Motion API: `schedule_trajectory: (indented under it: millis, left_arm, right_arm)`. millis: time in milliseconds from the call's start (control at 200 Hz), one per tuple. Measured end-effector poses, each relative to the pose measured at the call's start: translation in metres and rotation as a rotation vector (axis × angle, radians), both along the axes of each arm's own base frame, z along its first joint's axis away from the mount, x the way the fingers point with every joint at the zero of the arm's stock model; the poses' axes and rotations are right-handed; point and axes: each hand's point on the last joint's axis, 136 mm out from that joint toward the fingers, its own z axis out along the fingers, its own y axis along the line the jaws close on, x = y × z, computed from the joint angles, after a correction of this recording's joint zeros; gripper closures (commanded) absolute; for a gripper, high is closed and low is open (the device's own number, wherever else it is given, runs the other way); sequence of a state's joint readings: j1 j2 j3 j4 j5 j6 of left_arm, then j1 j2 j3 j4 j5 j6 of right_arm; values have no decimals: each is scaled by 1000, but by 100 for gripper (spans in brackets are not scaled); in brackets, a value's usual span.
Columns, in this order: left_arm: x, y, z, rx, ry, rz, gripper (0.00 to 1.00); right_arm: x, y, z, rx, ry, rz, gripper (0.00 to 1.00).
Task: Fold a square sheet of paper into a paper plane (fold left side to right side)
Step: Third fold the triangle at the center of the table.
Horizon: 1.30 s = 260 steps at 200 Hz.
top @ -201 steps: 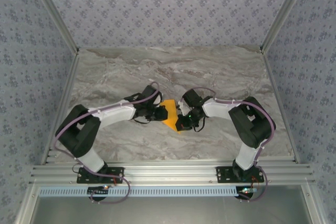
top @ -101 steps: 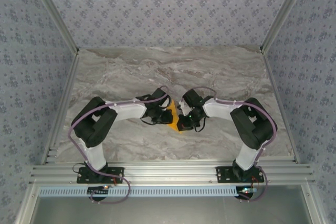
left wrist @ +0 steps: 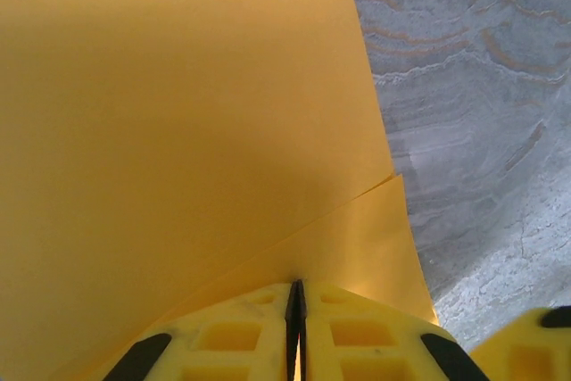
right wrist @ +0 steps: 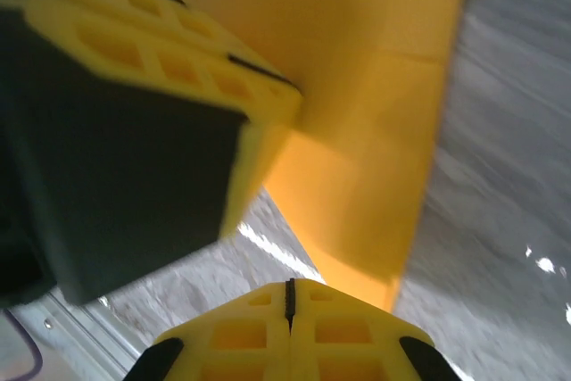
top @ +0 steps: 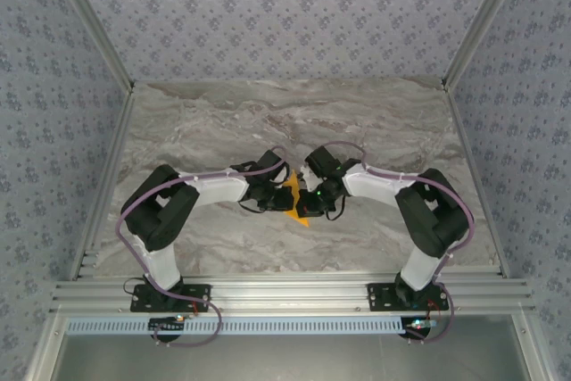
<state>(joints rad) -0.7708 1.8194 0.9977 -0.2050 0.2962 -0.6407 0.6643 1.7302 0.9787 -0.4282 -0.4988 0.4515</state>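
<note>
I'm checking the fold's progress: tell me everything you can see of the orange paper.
The paper is thin, matte, plain orange, unmarked. It is doubled over: two layers, edges slightly offset, the lower one peeking out. It sits between the two arms, seemingly partly lifted off the marble table. The left gripper is pressed down on top of it; the right gripper, shut, sits at its lower tip, contact unclear.

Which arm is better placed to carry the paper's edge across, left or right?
Left, likely: the left claw is pressed down on the orange sheet, edge lifted. The right claw is shut beside it; no grip is evident.
</note>
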Motion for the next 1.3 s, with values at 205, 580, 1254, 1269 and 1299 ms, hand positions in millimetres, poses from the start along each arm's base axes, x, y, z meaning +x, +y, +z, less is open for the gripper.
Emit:
schedule_trajectory:
  millis: [205, 580, 1254, 1269, 1299]
  left_arm:
    - [-1, 0, -1, -3, 0, -2, 90]
    - [0, 0, 0, -4, -5, 0, 91]
    - [2, 2, 3, -15, -13, 5, 87]
    - [2, 2, 3, -15, -14, 7, 86]
    - [3, 4, 5, -15, -16, 12, 84]
  right_arm:
    - [-1, 8, -11, 13, 47, -15, 100]
    - [-5, -3, -20, 13, 45, -34, 100]
    - [-32, -61, -16, -35, 63, -85, 95]
    - [-31, -62, -15, -35, 60, -86, 94]
    - [-30, -63, -12, -32, 46, -83, 91]
